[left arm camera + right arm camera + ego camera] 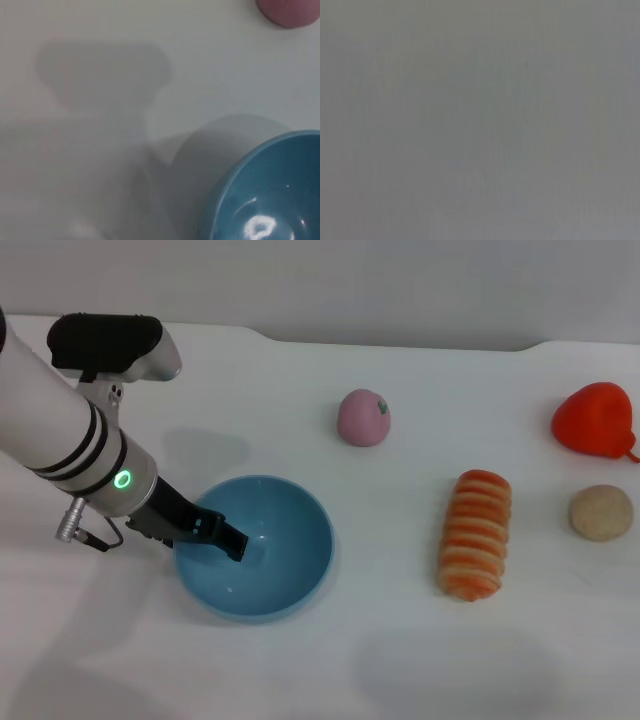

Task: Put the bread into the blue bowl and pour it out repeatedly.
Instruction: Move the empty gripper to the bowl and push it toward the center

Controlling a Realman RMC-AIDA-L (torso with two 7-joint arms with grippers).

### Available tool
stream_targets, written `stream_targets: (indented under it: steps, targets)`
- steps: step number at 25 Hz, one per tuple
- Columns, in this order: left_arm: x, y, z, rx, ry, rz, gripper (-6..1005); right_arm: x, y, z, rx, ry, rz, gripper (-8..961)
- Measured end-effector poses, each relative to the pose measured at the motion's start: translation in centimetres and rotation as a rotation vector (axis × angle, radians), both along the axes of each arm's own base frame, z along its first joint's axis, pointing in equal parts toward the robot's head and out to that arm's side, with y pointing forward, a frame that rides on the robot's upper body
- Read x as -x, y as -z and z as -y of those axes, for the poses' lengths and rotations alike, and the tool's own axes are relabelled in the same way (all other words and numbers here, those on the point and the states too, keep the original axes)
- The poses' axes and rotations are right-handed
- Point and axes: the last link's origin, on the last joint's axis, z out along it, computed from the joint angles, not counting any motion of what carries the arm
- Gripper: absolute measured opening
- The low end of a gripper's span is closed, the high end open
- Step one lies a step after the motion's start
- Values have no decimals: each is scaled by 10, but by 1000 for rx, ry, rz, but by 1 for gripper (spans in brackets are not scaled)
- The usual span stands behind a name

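Head view | left pincer [232, 545] at blue bowl [290, 585] rim, grip unclear | bread [475, 534] apart

A plain white tabletop [420, 660] fills nearly the whole head view, smooth and matte, with soft grey shadows lying on it toward 9 and 6 o'clock. Along 12 o'clock its far edge meets a pale grey wall [400, 280]. The light is even and diffuse.
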Motion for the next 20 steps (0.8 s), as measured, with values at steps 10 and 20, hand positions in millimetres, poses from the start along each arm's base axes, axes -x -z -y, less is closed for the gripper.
stream_targets:
  steps: [10,20]
  targets:
    - [1,2,-1,13,1,-6,746,2,0,-1,-3,-4,-4,684]
    - [2,2,-1,25,25,-12,445,2,0,-2,-7,-4,-7,685]
